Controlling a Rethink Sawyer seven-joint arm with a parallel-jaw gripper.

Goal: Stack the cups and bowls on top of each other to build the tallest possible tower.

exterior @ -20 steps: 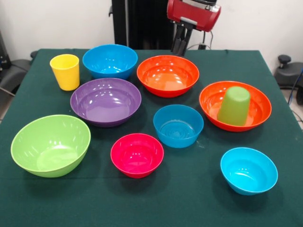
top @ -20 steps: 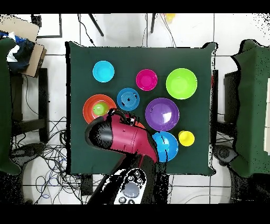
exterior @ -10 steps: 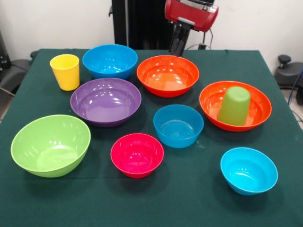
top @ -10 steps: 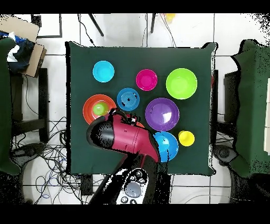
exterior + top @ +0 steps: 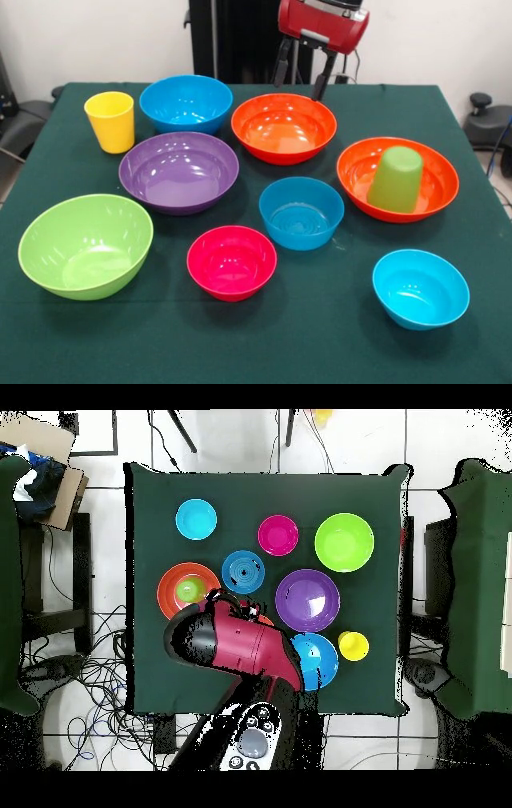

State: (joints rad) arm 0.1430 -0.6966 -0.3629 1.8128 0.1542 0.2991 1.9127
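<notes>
Hovering over the far orange bowl [image 5: 283, 128]
Your end effector [image 5: 302, 86] hangs spread and empty at the bowl's 12 o'clock rim; that glossy plastic looks light and slippery, so pinch the thin rim.

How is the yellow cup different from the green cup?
The yellow cup stands upright on the green tablecloth, mouth up; the green cup is upside down. The yellow cup stands alone, while the green cup leans inside an orange bowl. Both are glossy, tapered and handle-free.
</notes>
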